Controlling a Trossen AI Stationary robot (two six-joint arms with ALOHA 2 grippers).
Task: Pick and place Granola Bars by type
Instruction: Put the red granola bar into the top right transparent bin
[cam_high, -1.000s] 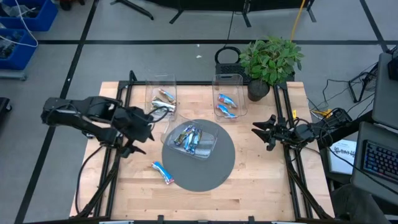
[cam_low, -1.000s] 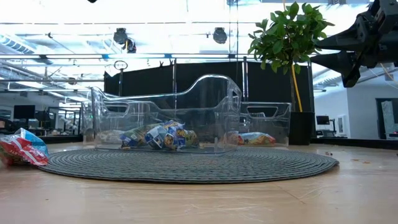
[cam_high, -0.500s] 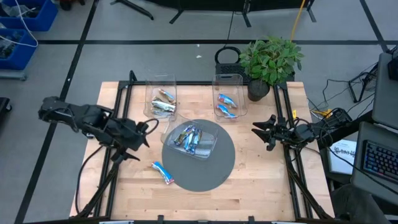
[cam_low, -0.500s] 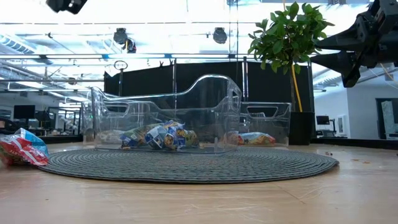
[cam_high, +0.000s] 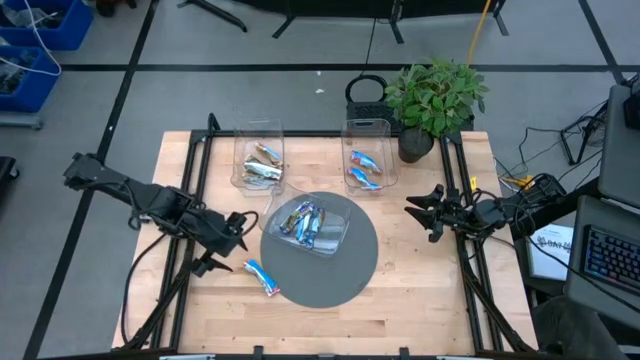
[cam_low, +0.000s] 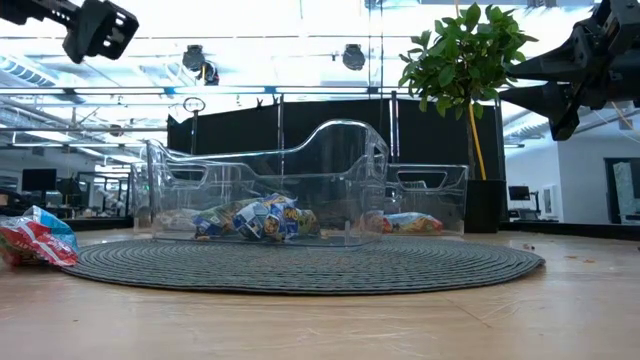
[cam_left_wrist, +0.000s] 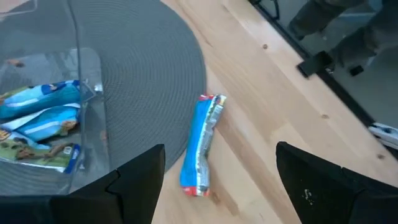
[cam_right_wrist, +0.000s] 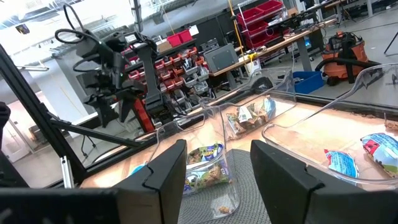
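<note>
A blue bar (cam_left_wrist: 202, 144) lies alone on the wood, just beside the edge of the round grey mat (cam_high: 350, 270). It is long and thin, bright blue with shiny silver along one side and red crimped ends. The left gripper (cam_left_wrist: 214, 177) hangs over it with its fingers wide apart, holding nothing.

More bars (cam_high: 303, 222), blue and tan mixed, sit heaped in the clear bin (cam_high: 338, 203) on the mat. A far bin (cam_high: 243, 152) holds tan and silvery bars (cam_high: 263, 165). Another far bin (cam_high: 386, 150) holds blue bars (cam_high: 363, 168).

The right gripper (cam_high: 420, 212) waits by the table's right edge, its fingers spread, empty.
</note>
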